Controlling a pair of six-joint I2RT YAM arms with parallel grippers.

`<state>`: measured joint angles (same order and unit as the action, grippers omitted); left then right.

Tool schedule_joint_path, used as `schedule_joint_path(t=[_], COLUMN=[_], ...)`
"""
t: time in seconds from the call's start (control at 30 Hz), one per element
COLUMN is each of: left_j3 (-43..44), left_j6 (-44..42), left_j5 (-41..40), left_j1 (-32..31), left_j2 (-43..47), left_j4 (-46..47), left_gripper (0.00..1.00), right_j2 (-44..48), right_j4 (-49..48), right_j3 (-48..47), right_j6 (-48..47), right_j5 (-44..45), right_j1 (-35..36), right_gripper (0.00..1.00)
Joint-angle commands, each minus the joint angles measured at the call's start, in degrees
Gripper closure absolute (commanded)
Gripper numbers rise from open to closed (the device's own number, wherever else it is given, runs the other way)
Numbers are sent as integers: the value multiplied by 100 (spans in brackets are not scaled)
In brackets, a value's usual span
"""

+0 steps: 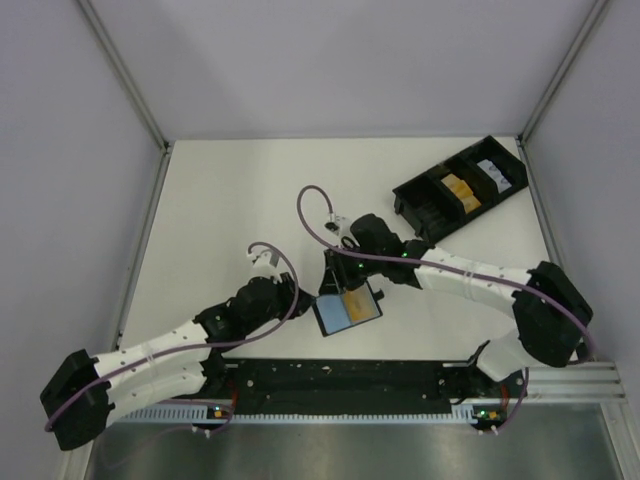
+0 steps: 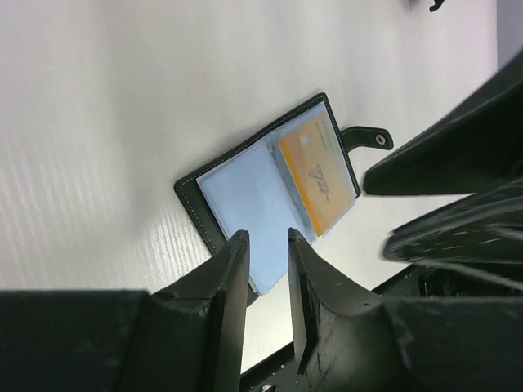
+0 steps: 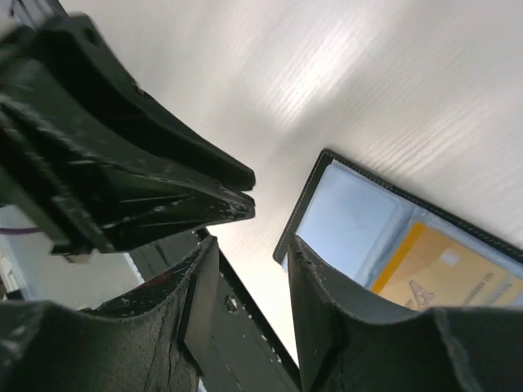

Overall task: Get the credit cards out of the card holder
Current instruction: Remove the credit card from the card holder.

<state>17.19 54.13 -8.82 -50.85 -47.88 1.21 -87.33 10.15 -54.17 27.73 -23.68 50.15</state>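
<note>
Black left claw, jaws narrowly apart and empty, hovers over the near-left edge of the open card holder lying on the tabletop. Its right pocket holds an orange-yellow credit card. Right claw, part open and empty, may drag the unpinned holder. Far-right tray holds a yellow item and a white item.

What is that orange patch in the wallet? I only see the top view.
Observer: An orange card, tucked in a pocket of the open wallet.
Operator: Does the wallet have a clasp?
Observer: Yes, the left wrist view shows a black tab with a stud sticking out beside the card.
Operator: Are the grippers holding anything?
Observer: Seemingly not. The left gripper and right gripper each show a gap between their fingers.
</note>
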Motion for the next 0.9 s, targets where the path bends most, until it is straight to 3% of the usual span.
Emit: schedule_joint_path(t=[0.0, 0.13, 0.37, 0.87], left_j3=[73, 240, 575, 795], left_j6=[63, 150, 388, 888], left_j5=[231, 512, 1030, 1339], left_j1=[-30, -30, -30, -30], left_j2=[-11, -388, -1468, -3280], left_j4=[116, 510, 1310, 2532], left_gripper=[68, 64, 53, 56], right_j2=[796, 928, 858, 375], right_j4=[355, 321, -189, -488], right_j3=[-287, 204, 987, 1392], right_j6=[-426, -347, -294, -364], right_j5=[794, 690, 689, 1182], right_j1=[-127, -690, -1051, -1095], right_gripper=[60, 62, 70, 75])
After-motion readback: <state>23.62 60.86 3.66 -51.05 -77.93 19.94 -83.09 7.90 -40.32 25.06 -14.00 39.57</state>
